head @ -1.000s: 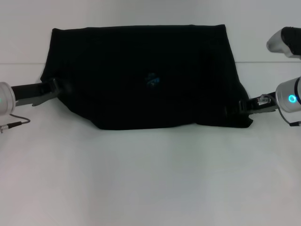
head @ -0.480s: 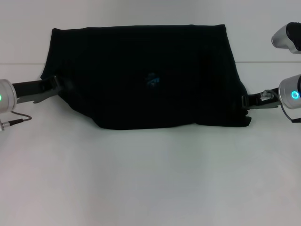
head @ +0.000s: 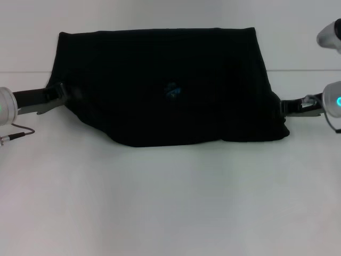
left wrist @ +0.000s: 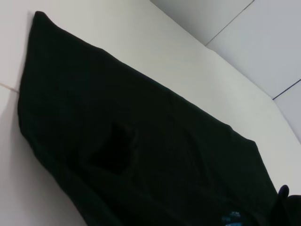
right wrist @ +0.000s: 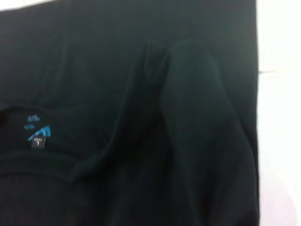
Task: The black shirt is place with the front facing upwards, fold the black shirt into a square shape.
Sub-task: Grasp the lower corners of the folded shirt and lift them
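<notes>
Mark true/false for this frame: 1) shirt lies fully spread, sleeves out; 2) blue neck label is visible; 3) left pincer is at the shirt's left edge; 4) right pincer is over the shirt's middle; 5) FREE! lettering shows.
1) False. The black shirt is already folded into a wide band, with no sleeves spread out.
2) True. The blue neck label shows near the middle of the fabric.
3) True. The left pincer sits at the shirt's left edge.
4) False. The right pincer is at the shirt's right edge, low on the table.
5) False. No FREE! lettering is visible in any view.
</notes>
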Controlling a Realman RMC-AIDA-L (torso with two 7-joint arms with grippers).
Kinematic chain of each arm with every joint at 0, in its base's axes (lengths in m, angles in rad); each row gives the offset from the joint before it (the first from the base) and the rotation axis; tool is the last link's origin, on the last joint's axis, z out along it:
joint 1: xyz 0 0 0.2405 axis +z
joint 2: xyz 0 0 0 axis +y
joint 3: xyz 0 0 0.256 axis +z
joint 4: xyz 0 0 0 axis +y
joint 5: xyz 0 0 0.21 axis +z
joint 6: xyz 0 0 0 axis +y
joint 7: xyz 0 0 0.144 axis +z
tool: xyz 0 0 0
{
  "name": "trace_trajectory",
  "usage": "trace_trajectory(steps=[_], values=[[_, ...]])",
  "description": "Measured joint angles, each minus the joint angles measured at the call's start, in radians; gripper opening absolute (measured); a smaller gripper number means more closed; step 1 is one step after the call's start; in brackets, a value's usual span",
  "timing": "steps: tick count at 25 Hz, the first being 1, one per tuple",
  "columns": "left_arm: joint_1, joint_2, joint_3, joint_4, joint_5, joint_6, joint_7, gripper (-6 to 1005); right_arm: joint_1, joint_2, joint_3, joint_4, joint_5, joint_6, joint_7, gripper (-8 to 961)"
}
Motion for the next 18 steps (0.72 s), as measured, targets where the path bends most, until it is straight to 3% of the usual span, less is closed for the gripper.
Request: trace_trajectory(steps=[5, 10, 18], values=[[0.014, 0.0, -0.001, 0.02, -0.003, 0.017, -0.002, 3, -0.037, -0.003, 0.062, -0.035, 0.061, -0.049, -0.061, 49], [0.025, 0.0, -0.002, 0.027, -0.021, 0.034, 0.0, 2, -0.1, -0.025, 0.09, -0.039, 0.209, -0.157, -0.138, 41], [0.019, 0.01, 0.011, 0.032, 0.0, 0.131, 0.002, 3, -0.153, -0.044, 0.097, -0.036, 0.235, -0.213, -0.159, 40]])
